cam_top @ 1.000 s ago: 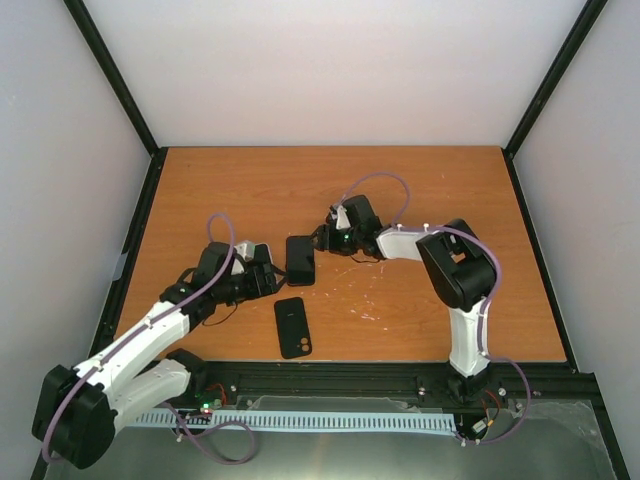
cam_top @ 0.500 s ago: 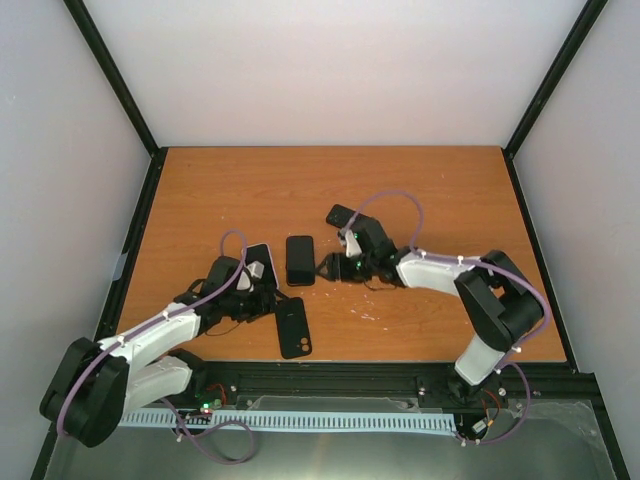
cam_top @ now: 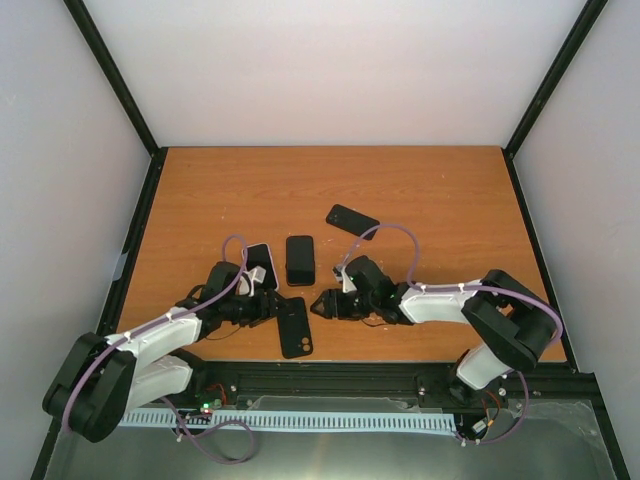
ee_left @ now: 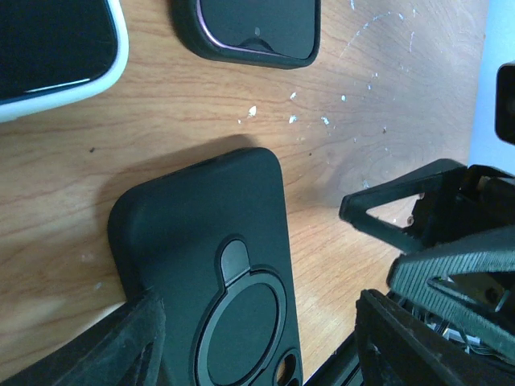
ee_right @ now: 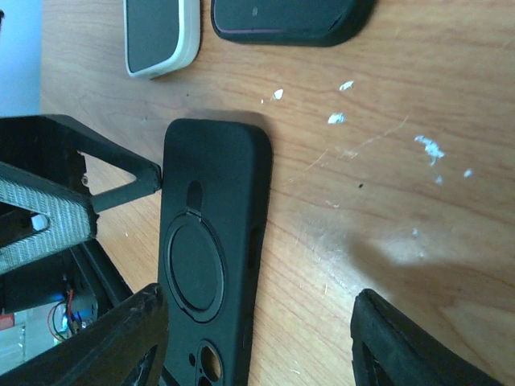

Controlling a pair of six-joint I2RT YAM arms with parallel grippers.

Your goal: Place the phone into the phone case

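Observation:
A black phone case [cam_top: 293, 327] lies back-up near the front edge, its ring and camera holes showing; it also shows in the left wrist view [ee_left: 209, 265] and the right wrist view [ee_right: 211, 241]. A dark phone with a purple rim [cam_top: 300, 260] lies just beyond it [ee_left: 253, 28] [ee_right: 290, 16]. My left gripper [cam_top: 272, 308] [ee_left: 265, 354] is open at the case's left side. My right gripper [cam_top: 320, 303] [ee_right: 257, 346] is open at its right side. Neither holds anything.
A white-edged phone [cam_top: 262, 265] lies left of the dark phone [ee_left: 56, 40] [ee_right: 161, 28]. Another black phone [cam_top: 352, 220] lies farther back. White specks mark the wood [ee_right: 346, 121]. The black front rail [cam_top: 340, 375] runs close in front of the case.
Both grippers have moved toward the near edge and now flank the black case. The right arm has drawn back from the dark phone, uncovering the far black phone.

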